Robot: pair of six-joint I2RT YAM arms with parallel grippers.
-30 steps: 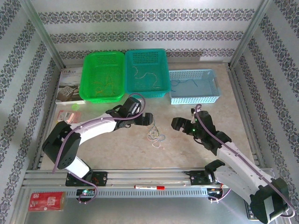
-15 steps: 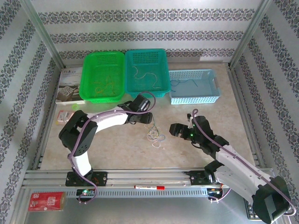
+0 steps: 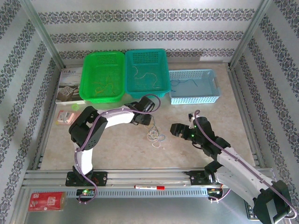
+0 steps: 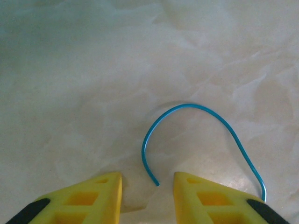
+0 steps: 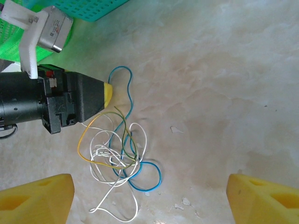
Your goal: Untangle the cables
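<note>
Left wrist view shows the left gripper [image 4: 147, 186] with its yellow fingers [image 4: 100, 196] slightly apart. The free end of a blue wire [image 4: 196, 106] lies between them, not pinched. In the top view the tangle of cables [image 3: 155, 136] rests mid-frame on the table [image 3: 117, 144], with the right gripper [image 5: 152, 198] spread wide beside it. The thin end could slip out as the fingers meet, or a pull could cinch the knot tighter. At upper frame, the green basket [image 3: 100, 97] holds yellowish strands, the teal basket [image 3: 147, 93] a pale wire, and the light-blue basket [image 3: 194, 99] a blue one.
</note>
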